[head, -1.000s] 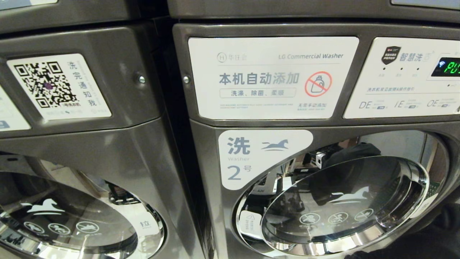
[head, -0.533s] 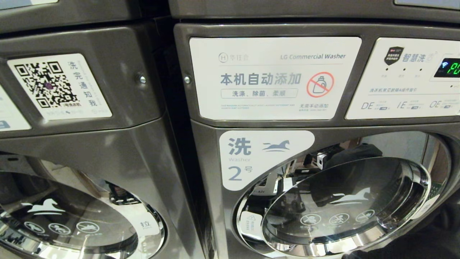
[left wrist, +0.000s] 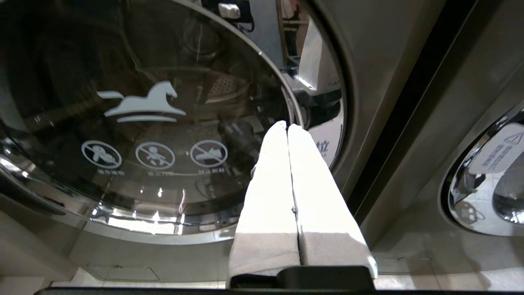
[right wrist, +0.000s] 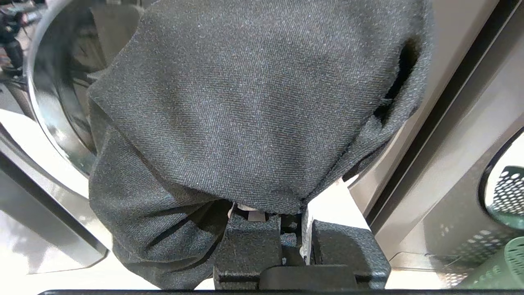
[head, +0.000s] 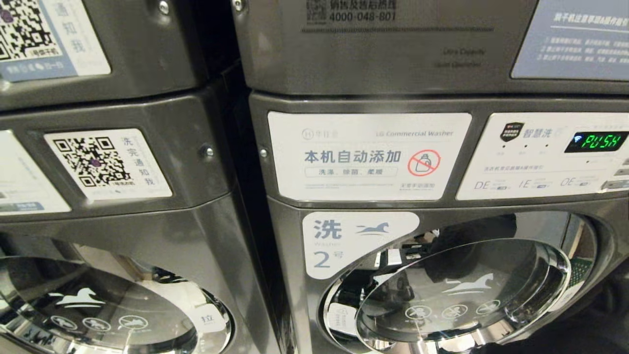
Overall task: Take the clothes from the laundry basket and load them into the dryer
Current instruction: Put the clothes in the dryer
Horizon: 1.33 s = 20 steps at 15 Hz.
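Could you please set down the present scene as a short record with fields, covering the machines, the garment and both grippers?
machines: washer number 2 ahead, a second washer to its left, both round doors closed
display: green display reads PUSH
garment: dark grey cloth draped over the right gripper
right gripper: right gripper shut on the cloth, in front of a washer door
left gripper: left gripper shut, empty, pointing at the door rim of the left washer
basket: green perforated basket beside the machine

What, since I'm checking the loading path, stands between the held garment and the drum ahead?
The glass door of machine 2 looks shut, in front of the grey garment clamped in the right gripper. The upper machine shows no door in view.
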{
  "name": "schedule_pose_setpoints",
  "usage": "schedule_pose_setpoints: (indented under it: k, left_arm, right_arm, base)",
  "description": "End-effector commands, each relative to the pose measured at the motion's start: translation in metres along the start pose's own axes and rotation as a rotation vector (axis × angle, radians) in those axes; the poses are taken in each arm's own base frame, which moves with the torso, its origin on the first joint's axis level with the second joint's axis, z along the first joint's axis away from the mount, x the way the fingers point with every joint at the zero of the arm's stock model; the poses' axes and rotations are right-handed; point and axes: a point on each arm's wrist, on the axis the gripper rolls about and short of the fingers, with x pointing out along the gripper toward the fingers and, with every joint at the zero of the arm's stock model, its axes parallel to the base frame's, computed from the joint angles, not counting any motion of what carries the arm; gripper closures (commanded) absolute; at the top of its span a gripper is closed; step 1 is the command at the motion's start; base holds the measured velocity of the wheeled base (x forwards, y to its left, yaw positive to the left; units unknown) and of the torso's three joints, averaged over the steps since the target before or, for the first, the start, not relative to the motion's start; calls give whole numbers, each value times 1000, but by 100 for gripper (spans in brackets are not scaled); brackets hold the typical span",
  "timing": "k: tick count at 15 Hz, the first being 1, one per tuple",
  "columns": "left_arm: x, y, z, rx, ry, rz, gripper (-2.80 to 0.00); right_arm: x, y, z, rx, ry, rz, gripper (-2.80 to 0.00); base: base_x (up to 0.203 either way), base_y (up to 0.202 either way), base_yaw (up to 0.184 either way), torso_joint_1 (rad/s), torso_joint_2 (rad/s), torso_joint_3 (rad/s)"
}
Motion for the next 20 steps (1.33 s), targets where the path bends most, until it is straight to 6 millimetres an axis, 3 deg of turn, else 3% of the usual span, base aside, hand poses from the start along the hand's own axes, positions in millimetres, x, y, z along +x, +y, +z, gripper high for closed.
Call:
schedule_pose_setpoints:
  k: [1,20]
  left_arm:
    - [0,0,0,0,1,1,0]
    - [0,0,0,0,1,1,0]
  right_arm:
    - [0,0,0,0,3,0,0]
    - [0,0,-1,3,12,-1,0]
  base:
    - [0,0,0,140,-459,-308]
    - [0,0,0,209,-516,-308]
